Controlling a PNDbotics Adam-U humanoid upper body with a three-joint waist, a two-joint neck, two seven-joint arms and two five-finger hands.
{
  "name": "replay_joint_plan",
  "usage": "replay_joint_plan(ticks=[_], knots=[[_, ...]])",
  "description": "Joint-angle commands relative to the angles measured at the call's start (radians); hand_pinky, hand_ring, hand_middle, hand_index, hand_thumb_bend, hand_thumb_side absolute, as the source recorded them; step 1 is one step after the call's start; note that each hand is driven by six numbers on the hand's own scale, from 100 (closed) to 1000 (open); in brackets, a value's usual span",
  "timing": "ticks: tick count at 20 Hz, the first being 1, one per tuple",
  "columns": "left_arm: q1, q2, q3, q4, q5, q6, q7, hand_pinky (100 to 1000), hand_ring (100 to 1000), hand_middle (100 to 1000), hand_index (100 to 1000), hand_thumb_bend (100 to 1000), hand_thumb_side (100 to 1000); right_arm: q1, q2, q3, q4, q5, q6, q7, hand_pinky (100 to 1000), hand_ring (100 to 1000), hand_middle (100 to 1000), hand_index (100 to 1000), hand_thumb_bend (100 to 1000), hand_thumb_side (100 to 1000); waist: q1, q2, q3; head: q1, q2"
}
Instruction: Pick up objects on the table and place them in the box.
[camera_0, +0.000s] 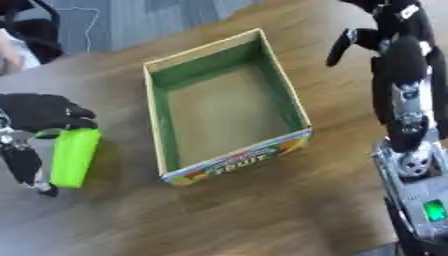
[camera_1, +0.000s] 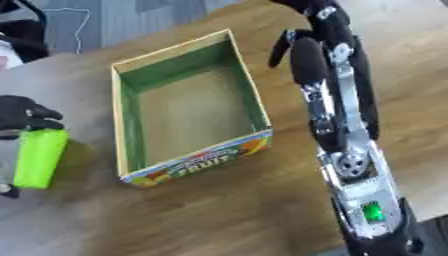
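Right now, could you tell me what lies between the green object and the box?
Only bare wooden table separates the green object, with the left hand open around it, from the box, as the left eye view shows.

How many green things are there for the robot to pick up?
1: a bright green block lies left of the box, with the left hand curled over its top end. The box inside looks empty.

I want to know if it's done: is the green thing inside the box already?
No, the green thing lies on the table left of the box, with the left hand curled over its top end.
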Motion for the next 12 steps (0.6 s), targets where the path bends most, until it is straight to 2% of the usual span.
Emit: replay_joint_plan(ticks=[1, 12], knots=[[0.002, 0.012, 0.016, 0.0, -0.015, -0.068, -0.071, 1000, 1000, 1000, 1000, 1000, 510, -0.017, 0.0, -0.006, -0.015, 0.002, 0.0, -0.004, 345, 834, 792, 937, 343, 1000, -0.01, -0.008, 0.005, 0.0, 0.0], [0.027, -0.015, 0.032, -0.041, -0.092, -0.03, -0.064, 1000, 1000, 994, 1000, 1000, 567, -0.019, 0.0, -0.008, -0.013, 0.001, 0.001, -0.005, 342, 835, 792, 939, 363, 1000, -0.02, -0.002, 0.011, 0.001, 0.0]])
